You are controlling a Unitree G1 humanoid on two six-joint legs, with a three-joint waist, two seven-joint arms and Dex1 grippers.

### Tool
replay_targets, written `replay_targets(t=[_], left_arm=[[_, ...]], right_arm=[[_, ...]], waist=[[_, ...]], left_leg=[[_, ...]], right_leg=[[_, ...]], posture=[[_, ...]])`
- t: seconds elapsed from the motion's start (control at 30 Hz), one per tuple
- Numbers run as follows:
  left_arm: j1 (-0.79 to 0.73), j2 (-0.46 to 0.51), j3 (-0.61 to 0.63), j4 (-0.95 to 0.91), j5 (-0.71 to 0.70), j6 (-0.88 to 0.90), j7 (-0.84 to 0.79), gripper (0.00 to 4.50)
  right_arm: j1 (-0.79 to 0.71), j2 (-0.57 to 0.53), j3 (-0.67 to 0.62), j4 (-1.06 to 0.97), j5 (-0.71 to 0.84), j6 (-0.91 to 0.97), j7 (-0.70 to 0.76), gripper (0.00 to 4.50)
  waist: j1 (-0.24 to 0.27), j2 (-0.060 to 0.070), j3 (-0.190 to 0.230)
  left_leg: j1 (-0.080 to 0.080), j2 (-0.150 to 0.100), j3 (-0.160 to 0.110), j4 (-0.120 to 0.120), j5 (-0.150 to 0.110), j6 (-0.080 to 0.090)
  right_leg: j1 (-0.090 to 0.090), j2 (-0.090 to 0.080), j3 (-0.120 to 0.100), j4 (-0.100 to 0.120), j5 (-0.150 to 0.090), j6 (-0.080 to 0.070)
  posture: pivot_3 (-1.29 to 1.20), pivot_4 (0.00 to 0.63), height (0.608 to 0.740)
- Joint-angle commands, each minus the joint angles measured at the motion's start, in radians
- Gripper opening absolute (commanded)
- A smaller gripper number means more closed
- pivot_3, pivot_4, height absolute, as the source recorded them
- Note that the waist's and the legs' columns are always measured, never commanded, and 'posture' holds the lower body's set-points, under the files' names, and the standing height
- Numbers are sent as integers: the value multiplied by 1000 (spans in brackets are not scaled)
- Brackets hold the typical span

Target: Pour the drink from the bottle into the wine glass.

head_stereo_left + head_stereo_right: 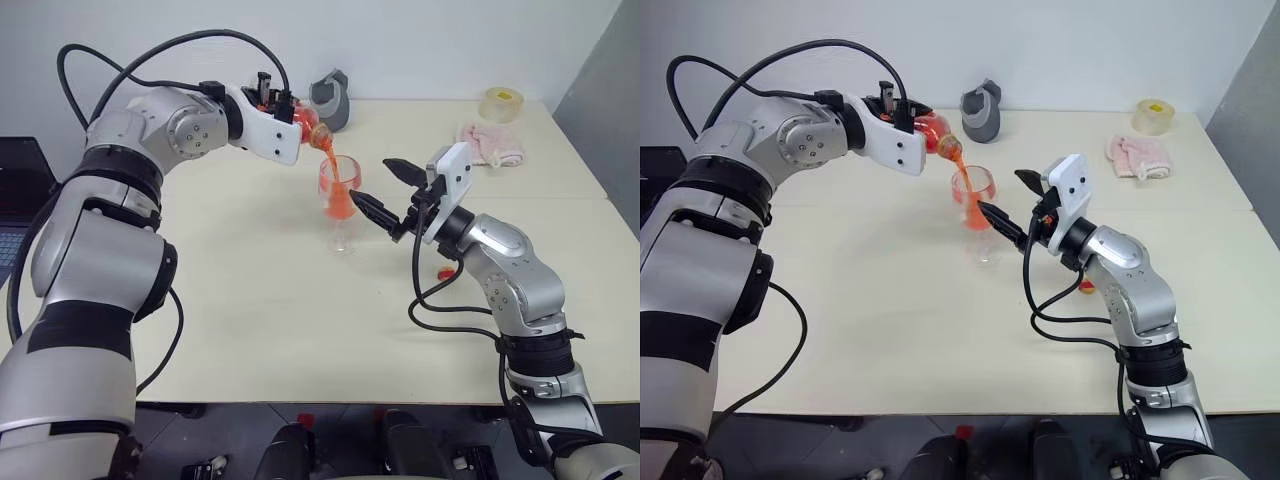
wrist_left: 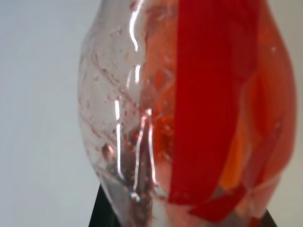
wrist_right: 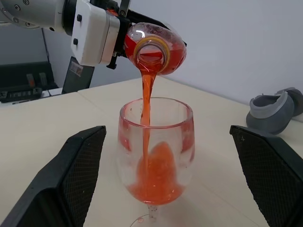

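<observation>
A red-orange drink (image 3: pixel 147 99) streams from the tilted bottle (image 3: pixel 154 47) into the wine glass (image 3: pixel 155 146) standing mid-table, its bowl partly filled. The left gripper (image 1: pixel 272 100) is clamped on the bottle; the right gripper (image 1: pixel 385 187) waits beside the glass, jaws spread wide and empty. A steeper tilt could likely send the stream past the rim, and a nudge from the near finger could topple the tall glass. The table (image 1: pixel 250 330) offers open room in front; a grey holder (image 1: pixel 332 98), tape roll (image 1: pixel 501 103) and pink cloth (image 1: pixel 490 145) sit well back.
</observation>
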Motion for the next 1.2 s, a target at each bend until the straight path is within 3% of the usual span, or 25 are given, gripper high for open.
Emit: replay_targets(t=[0.03,0.7,0.93,1.2], left_arm=[[-58,23,7,0,-4,-7,24,917],[-41,8,41,9,-57,-9,-29,917],[4,-31,125,4,-187,-7,-175,917],[55,-122,350,-22,-469,157,-407,917]], right_arm=[[-3,-2,-2,-45,4,-28,10,4500],[-7,1,-2,-37,3,-23,15,4500],[-6,5,-1,-42,6,-18,12,4500],[-7,13,-3,-44,9,-13,8,4500]], waist=[[0,0,0],[-1,0,0],[-1,0,0],[-4,0,0]], left_leg=[[0,0,0,0,0,0],[0,0,0,0,0,0],[0,0,0,1,0,0],[0,0,0,1,0,0]], right_leg=[[0,0,0,0,0,0],[0,0,0,0,0,0],[0,0,0,1,0,0],[0,0,0,1,0,0]], posture=[[0,150,740],[0,150,740],[0,150,740],[0,150,740]])
